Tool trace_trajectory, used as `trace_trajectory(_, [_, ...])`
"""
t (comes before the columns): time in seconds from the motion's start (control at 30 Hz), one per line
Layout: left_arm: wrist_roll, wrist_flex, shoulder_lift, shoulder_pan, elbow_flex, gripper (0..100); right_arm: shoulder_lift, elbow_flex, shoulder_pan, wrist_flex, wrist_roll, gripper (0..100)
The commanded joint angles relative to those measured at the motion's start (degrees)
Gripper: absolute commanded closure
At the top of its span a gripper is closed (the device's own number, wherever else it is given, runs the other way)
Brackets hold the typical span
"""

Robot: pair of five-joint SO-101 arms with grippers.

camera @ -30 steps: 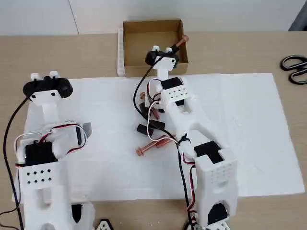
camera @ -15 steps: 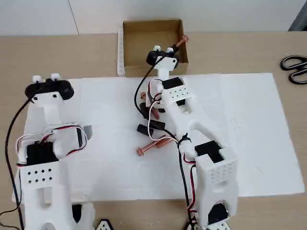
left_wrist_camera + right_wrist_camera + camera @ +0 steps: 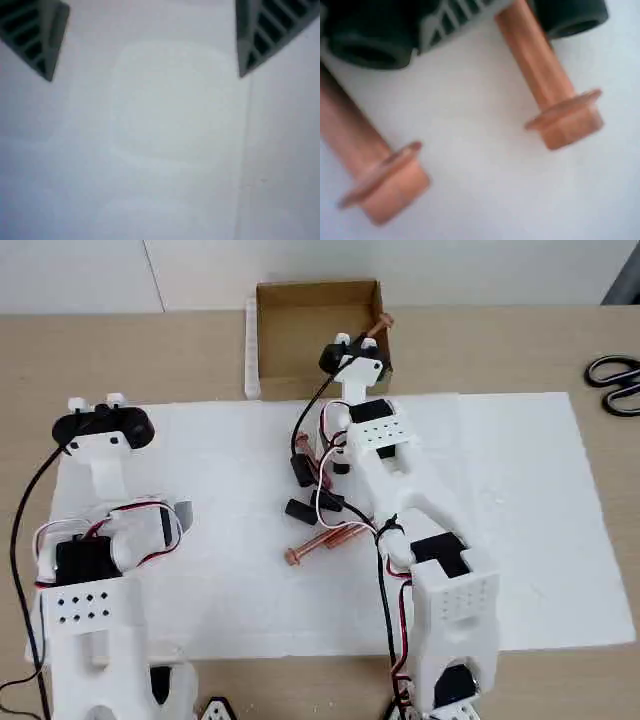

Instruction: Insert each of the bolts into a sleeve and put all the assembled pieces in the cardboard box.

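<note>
**Step in hand.** The right gripper point(image 3: 357, 342) is hanging over the loose bolts and sleeves on the white sheet. A raised bolt point(image 3: 378, 325) is sticking up at the right wall of the cardboard box, away from the gripper. This gripper is clear of that bolt; whether a sleeve is sitting on the hidden end cannot be told. Judged from this, one piece is already in the box, and the right gripper is at the loose parts for the next.

The left gripper point(image 3: 93, 400) is hovering over the white sheet point(image 3: 200, 490), well apart from the parts. Its jaws are spread wide and holding nothing.

**Next move.** The right arm is needing to take up the loose parts for another bolt-and-sleeve pairing.

**Count.**
- Bolts: at least four, namely the raised bolt, two loose bolts point(image 3: 325, 540) lying side by side on the sheet and one more beside the right arm.
- Sleeves: three dark sleeves point(image 3: 300, 510) are lying plainly beside the right arm, and more may be hiding under its cables.
- Box: one.
</note>
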Motion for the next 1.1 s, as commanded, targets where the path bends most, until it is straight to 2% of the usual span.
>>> trace_trajectory(0.0, [-0.26, -0.26, -1.14, 0.18, -0.13, 77, -0.48, -0.35, -0.22, -0.48, -0.53, 96.2])
trace_trajectory(0.13, [-0.26, -0.26, -1.14, 0.18, -0.13, 77, -1.98, -0.35, -0.22, 0.48, -0.44, 96.3])
trace_trajectory(0.43, [-0.26, -0.26, -1.14, 0.18, -0.31, 77, -16.75, -0.44, 1.27, 10.15, -0.35, 96.3])
trace_trajectory(0.67, [-0.26, -0.26, -1.14, 0.18, -0.31, 77, -24.75, -0.26, 8.04, 19.56, -0.18, 96.3])
trace_trajectory(0.83, [-0.26, -0.26, -1.14, 0.18, -0.31, 77, -23.16, 0.7, 11.65, 22.99, 7.3, 96.3])
trace_trajectory(1.07, [-0.26, -0.18, -1.14, 0.18, -0.04, 77, -15.69, 2.55, 15.69, 21.93, 13.27, 96.3])
